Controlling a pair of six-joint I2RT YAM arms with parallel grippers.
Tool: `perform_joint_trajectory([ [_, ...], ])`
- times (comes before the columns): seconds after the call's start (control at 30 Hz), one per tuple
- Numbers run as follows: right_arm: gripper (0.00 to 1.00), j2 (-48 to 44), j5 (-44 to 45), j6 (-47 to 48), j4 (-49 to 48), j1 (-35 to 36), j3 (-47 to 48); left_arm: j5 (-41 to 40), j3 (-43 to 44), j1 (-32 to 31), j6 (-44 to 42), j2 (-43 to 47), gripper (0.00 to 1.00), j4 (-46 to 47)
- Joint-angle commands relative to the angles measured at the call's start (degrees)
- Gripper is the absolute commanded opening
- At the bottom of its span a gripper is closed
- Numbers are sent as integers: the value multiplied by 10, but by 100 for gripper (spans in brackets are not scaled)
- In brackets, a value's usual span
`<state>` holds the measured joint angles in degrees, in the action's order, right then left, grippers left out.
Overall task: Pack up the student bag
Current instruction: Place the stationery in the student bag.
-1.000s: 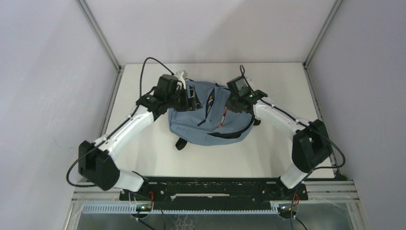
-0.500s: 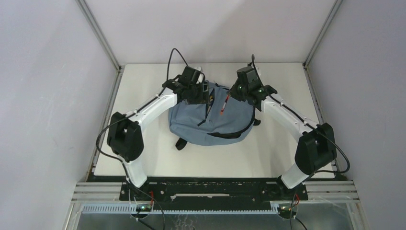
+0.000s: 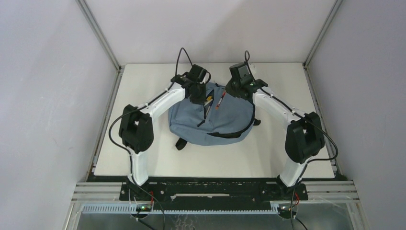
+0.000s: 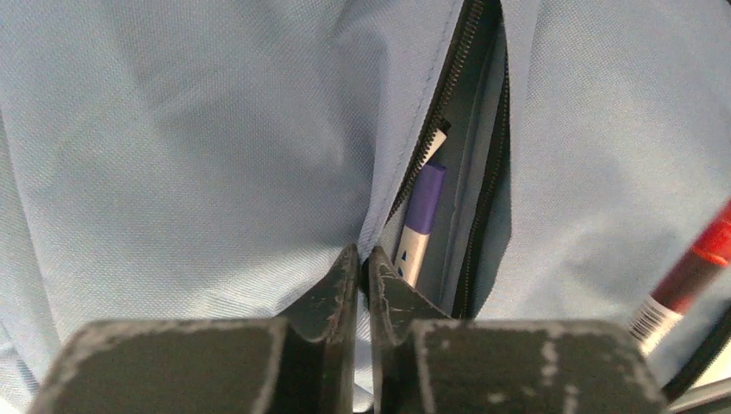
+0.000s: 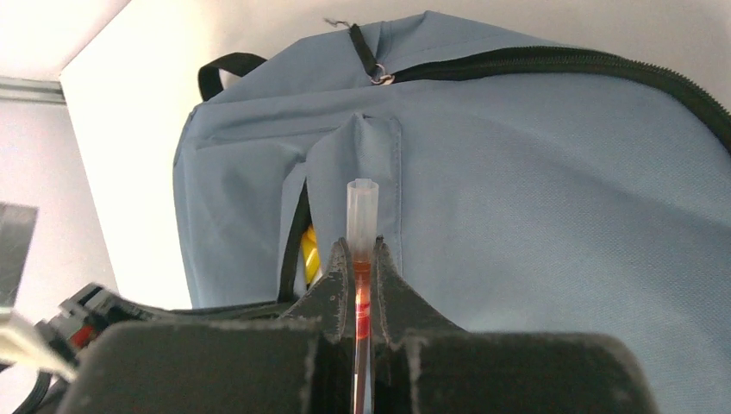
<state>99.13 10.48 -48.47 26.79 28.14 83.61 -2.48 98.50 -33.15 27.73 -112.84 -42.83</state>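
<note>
grey-blue backpack point(image 3: 210, 120) with black trim on a white table point(image 3: 143, 86)

the backpack's cloth is a plain grey-blue with a fine weave, its zips point(image 4: 448, 95) and strap point(image 5: 226, 69) black. in the open pocket at the middle of the left wrist view is a marker point(image 4: 420, 216), purple cap on a white body; a yellow thing point(image 5: 310, 254) shows there too. the pen point(image 5: 362, 203) is red with a clear cap. left gripper point(image 4: 362, 267) and right gripper point(image 5: 362, 250) are black, scuffed pale.

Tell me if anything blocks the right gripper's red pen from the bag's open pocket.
Nothing visible does. The red pen hangs above the student bag beside the open pocket; the left gripper pinches the pocket's edge.
</note>
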Motion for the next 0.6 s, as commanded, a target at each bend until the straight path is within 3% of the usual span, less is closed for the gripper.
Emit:
perform_joint_trajectory([
  [0.0,0,24,36,-30,-2,11,47,-5,30,-1,-14,24,4,-13],
  [0.2,0,84,53,-37,34,24,118,15,20,0,-4,47,0,-4],
  [0.57,0,133,68,-9,46,68,139,53,-3,8,11,91,0,21],
])
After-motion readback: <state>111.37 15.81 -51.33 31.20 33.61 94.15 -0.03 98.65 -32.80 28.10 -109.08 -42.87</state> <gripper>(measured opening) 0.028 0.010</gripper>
